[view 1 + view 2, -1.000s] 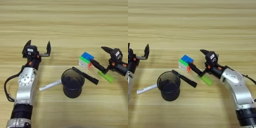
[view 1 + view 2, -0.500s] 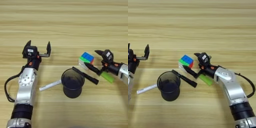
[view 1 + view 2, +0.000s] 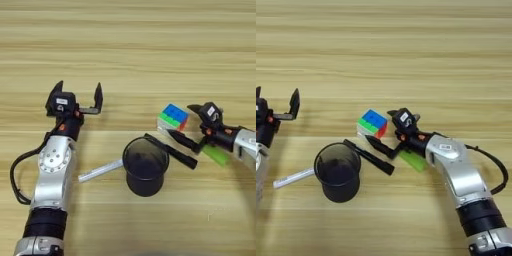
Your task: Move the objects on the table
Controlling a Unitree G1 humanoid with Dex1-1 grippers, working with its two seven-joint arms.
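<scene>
Green block [image 3: 412, 160] just beneath right tool [image 3: 382, 129], puzzle cube [image 3: 372, 123] beside

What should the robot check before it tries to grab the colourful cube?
1. Right gripper open: ok, its two black fingers are spread apart.
2. Right gripper lined up with the puzzle cube: ok, it sits just right of the cube, one finger above and one below the cube's right corner.
3. Cube free to lift: ok, nothing rests on it.
4. Black marker out of the way: not ok, it lies right under the lower finger, close to the cube.
5. Green block safe: cannot tell, it lies partly under the right arm.
6. Left gripper clear: ok, it is open and far left, away from the black cup.
</scene>
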